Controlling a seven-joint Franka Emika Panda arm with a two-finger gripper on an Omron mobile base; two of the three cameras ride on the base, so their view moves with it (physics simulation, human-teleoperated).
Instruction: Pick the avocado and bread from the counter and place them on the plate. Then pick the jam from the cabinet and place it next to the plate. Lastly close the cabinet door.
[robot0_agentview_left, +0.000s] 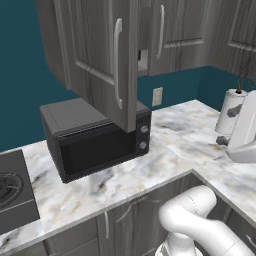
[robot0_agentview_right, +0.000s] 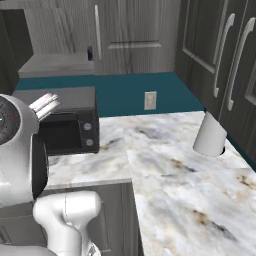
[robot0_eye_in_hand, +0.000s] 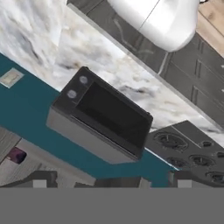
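**Marble counter, open cabinet, jam on the shelf**

Marble in white and grey veins runs the length of the counter (robot0_agentview_left: 175, 145), which turns a corner at the right of the left base view. A black microwave (robot0_agentview_left: 95, 140) sits on it against the teal wall. The cabinet door (robot0_agentview_left: 95, 60) stands swung out over the microwave, its pale bar handle (robot0_agentview_left: 117, 62) upright at the near edge. A dark stove (robot0_agentview_left: 10, 190) lies at eight o'clock of the microwave, and a wall outlet (robot0_agentview_left: 157, 96) at two o'clock. A paper towel roll (robot0_agentview_left: 230, 115) stands upright at three o'clock, well apart, near the counter's far right end.

From the right base view the cabinet (robot0_agentview_right: 55, 65) shows its grey inner shelf, open to the room. The jam (robot0_agentview_right: 90, 53), a small dark purple jar, stands at the right end of that shelf, at about twelve o'clock of the microwave and well above it. The towel roll appears here at three o'clock of the microwave, beside the dark cupboards on the right wall.

The hand view is rolled over. The gripper (robot0_eye_in_hand: 111, 183) hangs with its two dark tips spread wide apart at six o'clock, holding nothing. The microwave sits mid-frame, the jam on the shelf at eight o'clock of it, the stove at four o'clock, the outlet at ten o'clock.
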